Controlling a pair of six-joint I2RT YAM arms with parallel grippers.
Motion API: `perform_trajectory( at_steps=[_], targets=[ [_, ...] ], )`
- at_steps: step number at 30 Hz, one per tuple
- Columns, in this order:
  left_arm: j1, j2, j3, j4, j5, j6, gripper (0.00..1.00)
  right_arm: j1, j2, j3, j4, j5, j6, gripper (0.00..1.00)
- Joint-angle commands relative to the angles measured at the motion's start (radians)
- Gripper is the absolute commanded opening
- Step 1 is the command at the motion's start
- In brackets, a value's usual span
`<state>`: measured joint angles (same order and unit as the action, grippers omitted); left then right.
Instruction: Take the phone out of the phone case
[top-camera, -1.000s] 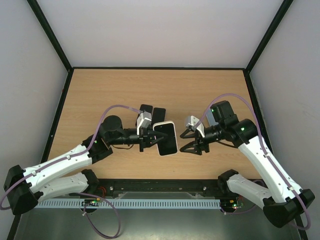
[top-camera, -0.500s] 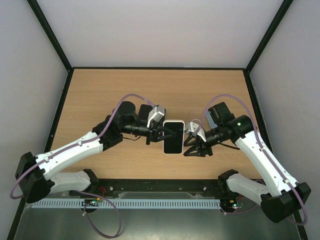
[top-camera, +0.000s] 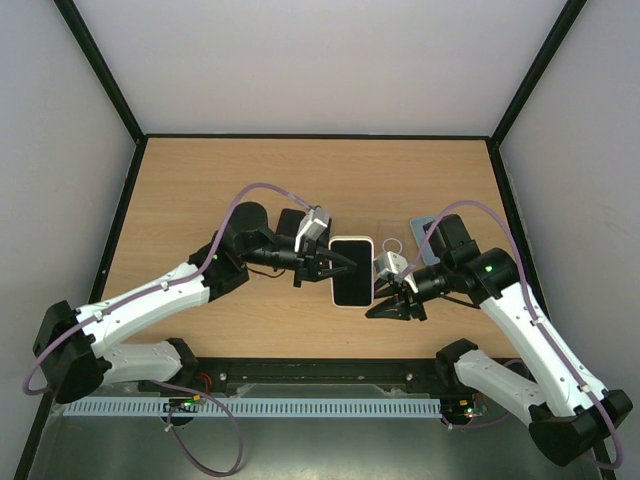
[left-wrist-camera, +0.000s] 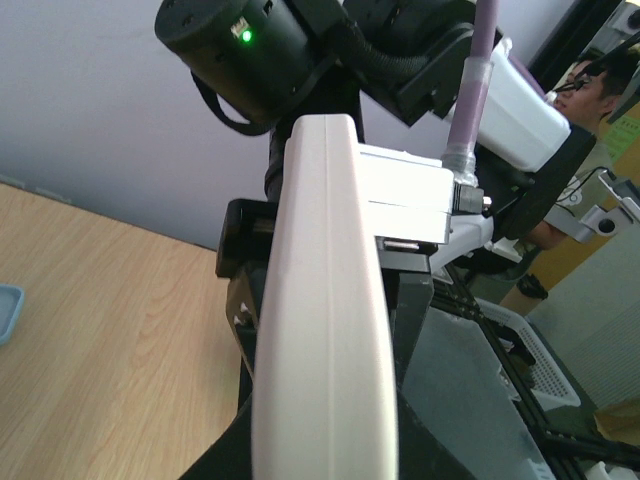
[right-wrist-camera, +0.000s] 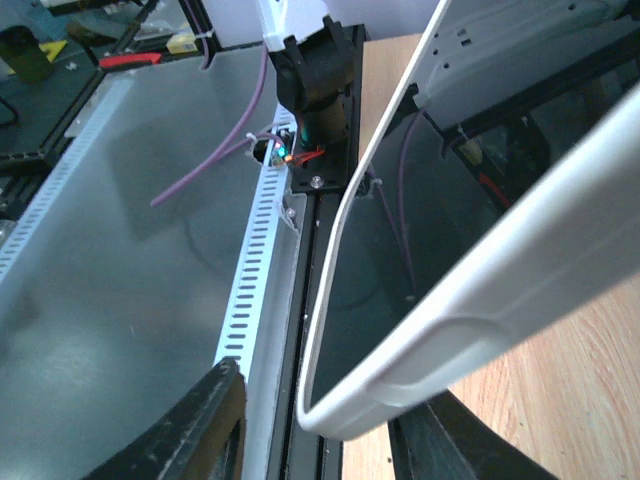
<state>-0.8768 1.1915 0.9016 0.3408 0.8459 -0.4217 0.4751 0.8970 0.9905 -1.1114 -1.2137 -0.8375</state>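
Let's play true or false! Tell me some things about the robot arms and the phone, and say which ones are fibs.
1. The left gripper holds the phone. True.
2. The phone's screen glows bright. False: it is dark.
3. The phone's case is white. True.
4. The right gripper is far from the phone. False: its open fingers sit either side of the phone's edge.
5. The table is blue. False: it is brown wood.

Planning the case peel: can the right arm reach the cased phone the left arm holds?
Probably yes. The left end effector grips only the phone's left edge. Nothing blocks the right edge, and the white case's corner sits between the right end effector's parted fingers.
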Motion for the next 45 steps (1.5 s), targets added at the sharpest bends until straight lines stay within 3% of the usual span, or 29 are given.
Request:
perform_trajectory(
  at_steps=[1,19,26,33,43,45],
  targets=[
    [0.003,-0.035,0.008,0.155,0.01,-0.026,0.02,0.011,-0.036,-0.027,0.106,-0.035,0.073,0.35],
    [0.018,0.036,0.024,0.209,0.127,-0.142,0.02,0.011,-0.015,0.02,0.012,0.016,-0.082,0.11],
    [0.014,0.099,0.052,0.308,0.216,-0.326,0.02,0.011,0.003,0.049,-0.045,0.091,-0.252,0.11],
    [0.0,0.116,0.057,0.406,0.269,-0.459,0.02,0.011,0.003,0.082,0.031,0.158,-0.237,0.11],
    [-0.02,0.119,0.064,0.349,0.258,-0.411,0.02,0.011,-0.02,0.081,0.182,0.155,-0.08,0.11],
    [-0.002,0.096,0.069,0.281,0.236,-0.36,0.02,0.011,-0.03,0.091,0.154,0.136,-0.078,0.16]
  ],
)
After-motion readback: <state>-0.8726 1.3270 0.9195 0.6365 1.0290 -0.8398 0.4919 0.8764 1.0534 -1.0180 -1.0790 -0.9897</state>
